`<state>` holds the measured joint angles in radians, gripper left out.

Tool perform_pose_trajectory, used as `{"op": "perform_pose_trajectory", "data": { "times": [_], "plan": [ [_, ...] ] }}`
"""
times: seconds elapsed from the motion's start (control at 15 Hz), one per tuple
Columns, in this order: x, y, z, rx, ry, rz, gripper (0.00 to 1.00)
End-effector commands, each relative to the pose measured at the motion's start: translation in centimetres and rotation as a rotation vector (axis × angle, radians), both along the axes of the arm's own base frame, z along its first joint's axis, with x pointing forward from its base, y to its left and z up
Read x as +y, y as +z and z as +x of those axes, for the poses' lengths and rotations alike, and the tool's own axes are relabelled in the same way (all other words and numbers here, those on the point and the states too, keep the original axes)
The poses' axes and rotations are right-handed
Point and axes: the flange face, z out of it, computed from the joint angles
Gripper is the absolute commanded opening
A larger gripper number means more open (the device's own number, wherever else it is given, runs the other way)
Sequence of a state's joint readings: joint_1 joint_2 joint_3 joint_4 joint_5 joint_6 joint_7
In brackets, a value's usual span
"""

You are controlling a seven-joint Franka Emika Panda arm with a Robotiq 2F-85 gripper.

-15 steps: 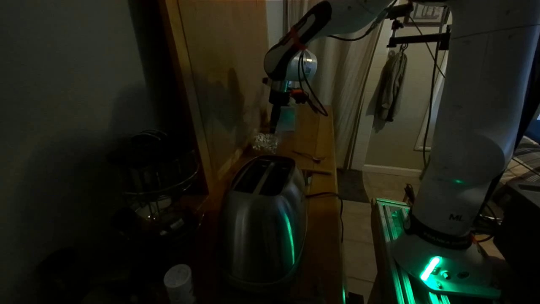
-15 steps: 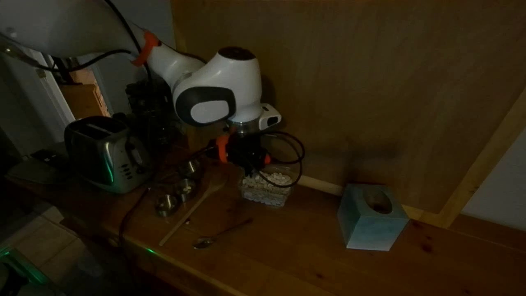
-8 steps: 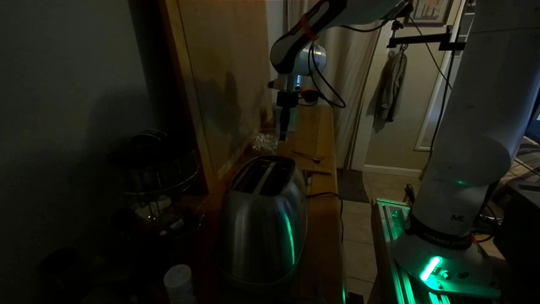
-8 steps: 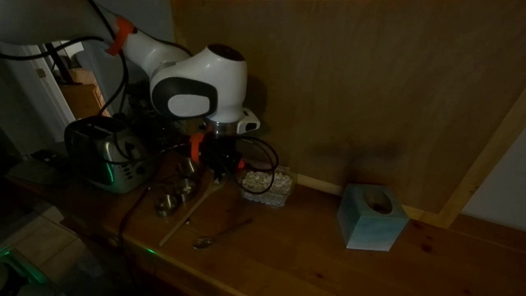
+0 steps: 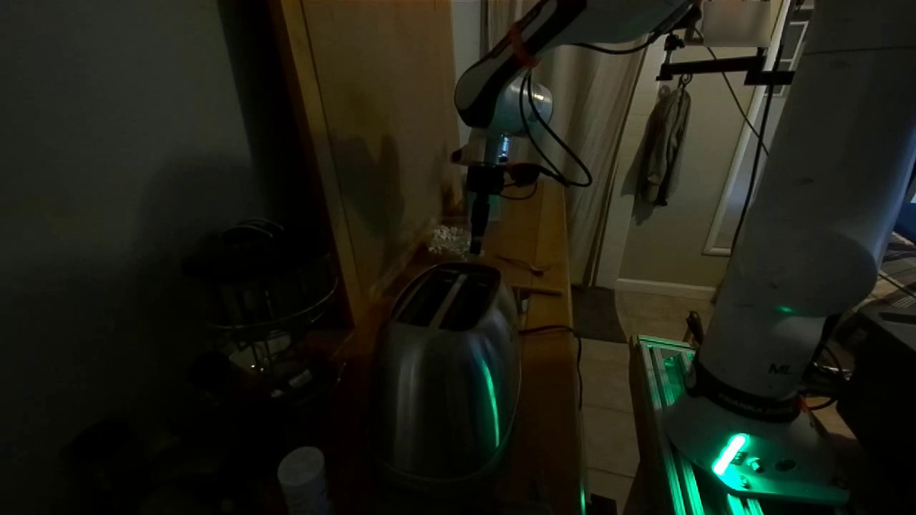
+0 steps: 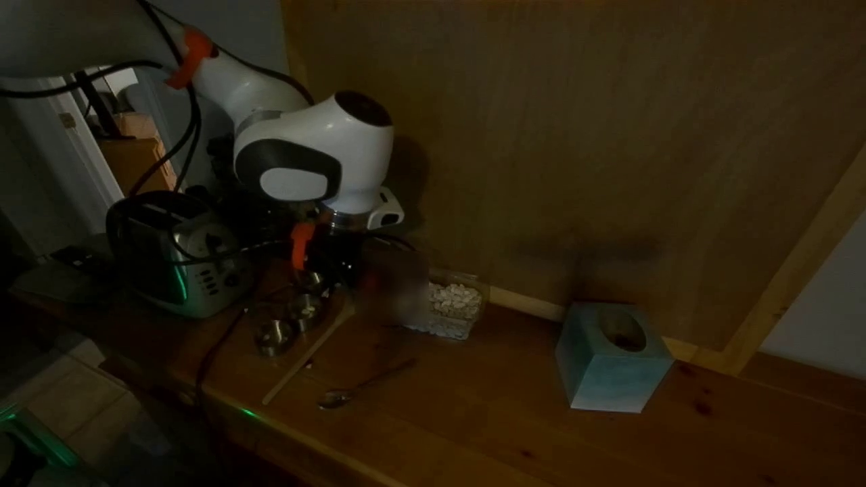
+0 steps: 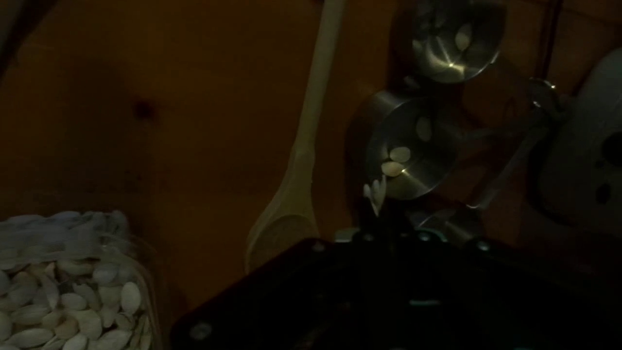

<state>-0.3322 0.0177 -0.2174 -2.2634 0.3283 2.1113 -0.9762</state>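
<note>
The gripper (image 7: 378, 218) is pressed together on a few pale seeds (image 7: 375, 192), which poke out past its tips, and it hangs beside the bowl of a wooden spoon (image 7: 304, 141) that lies on the worktop (image 6: 541, 436). Beside the neck of the wooden spoon sits the middle cup (image 7: 430, 156), made of metal, with three loose seeds (image 7: 400, 154) inside; in the wrist view the pinched ones overlap its rim. The upper cup (image 7: 486, 48) is alongside the wooden spoon's handle and has at least one seed in it, while the lower cup (image 7: 452, 226), partly covered by the gripper, is level with the spoon's bowl. Across the wooden spoon from these cups is a clear tub (image 7: 148, 296) full of seeds. In an exterior view a metal spoon (image 6: 336, 398) lies on the tub's side of the wooden spoon, near its handle, and a tissue box (image 6: 609, 368) stands well apart from it, on that side too. The toaster (image 5: 447, 400), seen in both exterior views, is on the cups' side of the wooden spoon, farther off than they are.
</note>
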Motion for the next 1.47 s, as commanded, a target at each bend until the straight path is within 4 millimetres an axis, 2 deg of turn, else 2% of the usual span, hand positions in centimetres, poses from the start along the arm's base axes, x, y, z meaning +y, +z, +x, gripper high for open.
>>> {"op": "perform_pose_trajectory", "data": {
  "times": [0.0, 0.6, 1.07, 1.4],
  "plan": [
    [0.2, -1.3, 0.8, -0.050, -0.001, 0.046, 0.02],
    [-0.7, -5.0, 4.0, -0.201, 0.029, 0.023, 0.02],
    [-0.9, -6.4, 5.7, -0.269, 0.040, -0.010, 0.02],
    [-1.2, -6.9, 5.8, -0.258, 0.036, -0.048, 0.02]
  ]
}}
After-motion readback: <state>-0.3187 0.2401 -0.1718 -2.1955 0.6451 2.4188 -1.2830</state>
